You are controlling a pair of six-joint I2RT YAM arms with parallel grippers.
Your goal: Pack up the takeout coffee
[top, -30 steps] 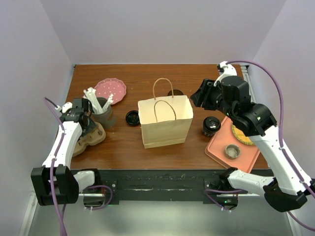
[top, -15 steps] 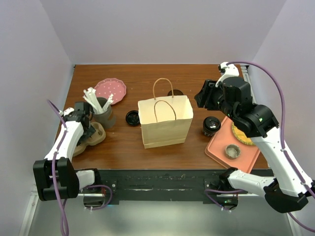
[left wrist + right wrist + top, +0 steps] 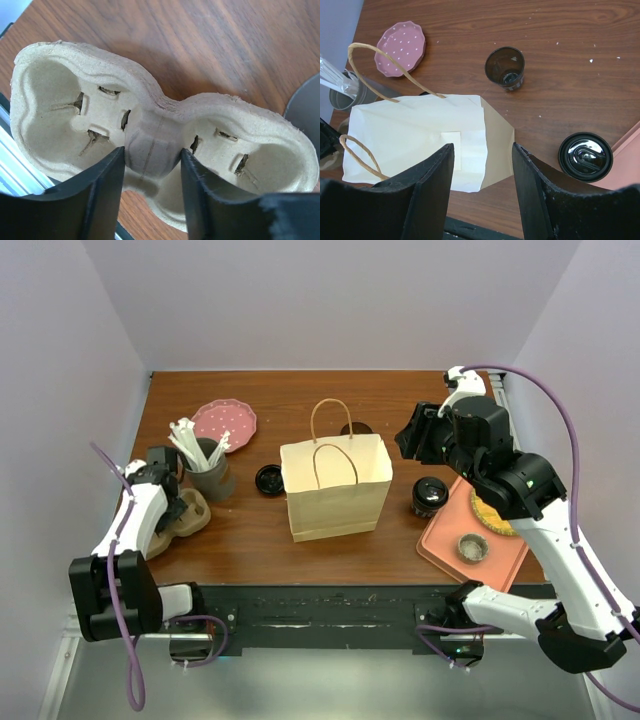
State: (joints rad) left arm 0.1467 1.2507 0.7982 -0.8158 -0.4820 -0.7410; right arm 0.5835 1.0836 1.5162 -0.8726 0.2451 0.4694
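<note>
The takeout coffee (image 3: 428, 496) is standing upright on the bench (image 3: 250, 535) with its black lid on. It is sitting in the gap between the paper bag (image 3: 335, 490) and the orange tray (image 3: 442, 537), just beside the tray's left edge and apart from the bag. The right claw (image 3: 415, 435) is hovering above the bench behind the coffee and to the right of the bag. In the right wrist view its fingers (image 3: 432, 195) are standing moderately wide apart with nothing between them, and they are framing the bag's right side from above. The bag is standing open-topped in the middle of the bench with both handles up. Behind it an open dark cup (image 3: 355, 428) is standing with no lid. A loose black lid (image 3: 269, 479) is lying flat just left of the bag.

Farther left, a grey cup (image 3: 208, 472) is holding white utensils, and a pink plate (image 3: 224, 423) is lying behind it. At the near left, the left claw (image 3: 175, 502) is reaching down onto a cardboard cup carrier (image 3: 160, 150). Its fingers (image 3: 102, 200) are lying close on either side of the carrier's centre ridge. I cannot tell whether they are pressing on it.
</note>
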